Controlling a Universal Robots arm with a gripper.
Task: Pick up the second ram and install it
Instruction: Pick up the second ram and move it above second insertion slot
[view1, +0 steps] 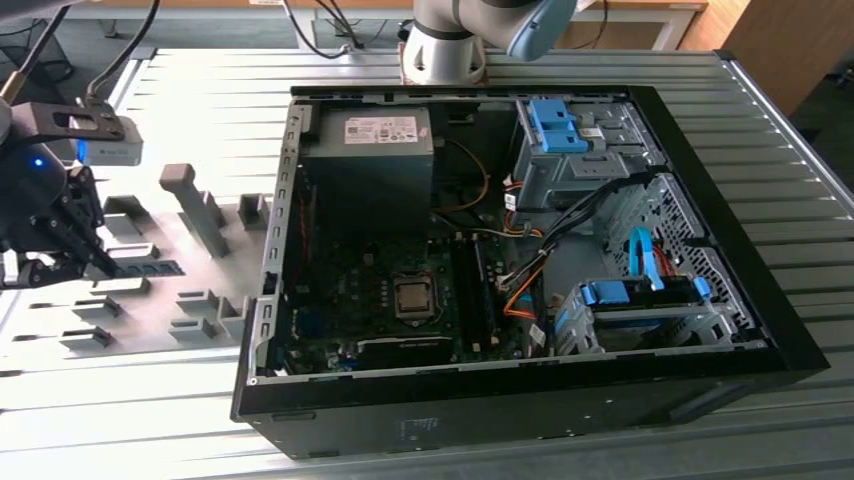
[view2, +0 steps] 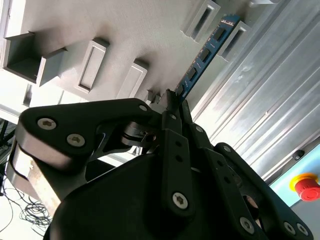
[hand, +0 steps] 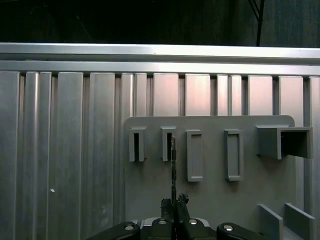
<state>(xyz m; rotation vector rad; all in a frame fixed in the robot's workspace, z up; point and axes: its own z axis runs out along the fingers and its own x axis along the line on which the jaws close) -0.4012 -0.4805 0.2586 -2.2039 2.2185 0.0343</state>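
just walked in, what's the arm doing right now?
The arm's gripper has its fingers shut on one end of the memory stick, holding it over the grey fixture plate at the exterior view's left. The open computer case stands beside the plate; the stick is not yet in it.

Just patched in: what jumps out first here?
The open computer case takes up the exterior view's middle and right, motherboard exposed. At that view's left, the end effector grips the ram by one end at the grey fixture plate; the second wrist view shows its blue board and black chips.
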